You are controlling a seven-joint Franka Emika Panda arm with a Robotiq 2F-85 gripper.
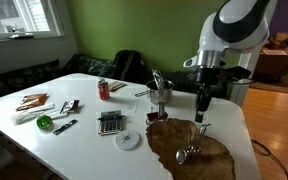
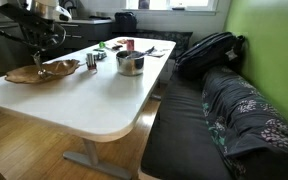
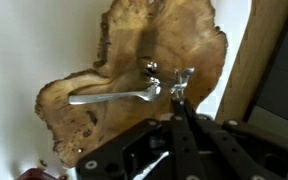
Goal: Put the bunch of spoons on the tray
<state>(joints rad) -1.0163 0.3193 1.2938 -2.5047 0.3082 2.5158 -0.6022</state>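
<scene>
The tray (image 1: 212, 157) is a dark-brown wavy-edged wooden slab at the near end of the white table; it also shows in the other exterior view (image 2: 24, 75) and fills the wrist view (image 3: 164, 40). The bunch of spoons (image 1: 190, 151) hangs from my gripper over the tray, shiny, with one long handle stretching left in the wrist view (image 3: 119, 96). My gripper (image 1: 201, 110) hangs pointing down at the spoons' joined end. In the wrist view its fingers (image 3: 177, 103) look closed on the spoons' joined end. It is small and dark in an exterior view (image 2: 44, 45).
An upright metal holder with utensils (image 1: 161, 95) stands just behind the tray. A white round disc (image 1: 129, 140), a calculator (image 1: 110, 122), a red can (image 1: 103, 90) and small items lie further along the table. A bench with a backpack (image 2: 209, 50) runs beside it.
</scene>
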